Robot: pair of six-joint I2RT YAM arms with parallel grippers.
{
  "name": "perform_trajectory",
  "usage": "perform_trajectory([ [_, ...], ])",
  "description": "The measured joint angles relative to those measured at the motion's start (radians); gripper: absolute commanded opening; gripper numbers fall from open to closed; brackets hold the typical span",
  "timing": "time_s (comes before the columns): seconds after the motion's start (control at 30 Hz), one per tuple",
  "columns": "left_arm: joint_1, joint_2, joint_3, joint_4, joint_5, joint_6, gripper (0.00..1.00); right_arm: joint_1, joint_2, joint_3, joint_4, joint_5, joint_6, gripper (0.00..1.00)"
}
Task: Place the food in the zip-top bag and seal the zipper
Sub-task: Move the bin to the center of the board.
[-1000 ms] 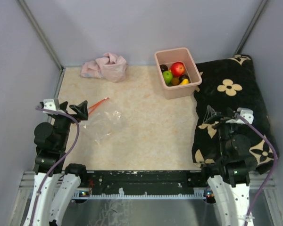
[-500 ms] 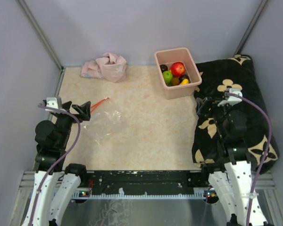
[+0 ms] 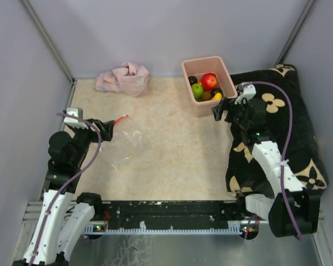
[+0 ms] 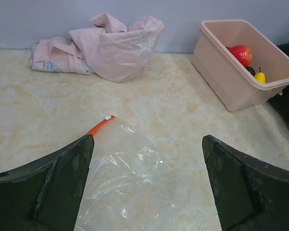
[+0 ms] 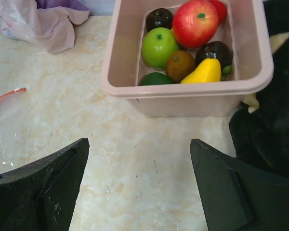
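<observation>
moved: right tool (image 5: 137, 149) swung up to the pink tub (image 5: 183, 91) | both tools gaping, empty | food (image 5: 183, 43) in tub dead ahead of it (nearer arm) | zip-top bag (image 4: 130, 178) flat on counter (image 4: 192, 110), just ahead of left tool (image 4: 147, 144)

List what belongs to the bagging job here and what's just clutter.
Job:
- food, including red apple and green apple, all in the tub
- zip-top bag, lying flat and empty
- zipper, red-orange strip on the bag's edge

Lying about:
- pink tub, only holds the food
- pink cloth
- black flowered cushion
</observation>
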Motion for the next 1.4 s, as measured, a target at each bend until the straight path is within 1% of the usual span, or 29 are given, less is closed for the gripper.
perform_trajectory([
  [0.23,0.000,0.063,0.000,0.000,0.028,0.019,1.00,0.106,0.280,0.196,0.062,-0.014,-0.054,0.87],
  [0.47,0.005,0.127,0.006,-0.013,0.059,0.035,1.00,0.170,0.510,0.386,0.059,-0.012,-0.105,0.87],
  [0.6,0.008,0.128,0.011,-0.018,0.065,0.040,1.00,0.182,0.661,0.520,0.012,-0.013,-0.127,0.87],
  [0.73,0.013,0.129,0.014,-0.017,0.075,0.041,1.00,0.189,0.774,0.628,-0.087,-0.013,-0.159,0.87],
  [0.93,0.015,0.127,0.014,-0.017,0.097,0.043,1.00,0.222,0.809,0.683,-0.235,-0.014,-0.193,0.87],
  [1.07,0.015,0.116,0.014,-0.017,0.108,0.043,1.00,0.249,0.805,0.696,-0.295,-0.014,-0.204,0.87],
  [1.27,0.015,0.085,0.014,-0.017,0.121,0.043,1.00,0.279,0.764,0.692,-0.421,-0.010,-0.201,0.88],
  [1.4,0.015,0.076,0.014,-0.017,0.126,0.043,1.00,0.294,0.698,0.647,-0.478,0.006,-0.193,0.88],
])
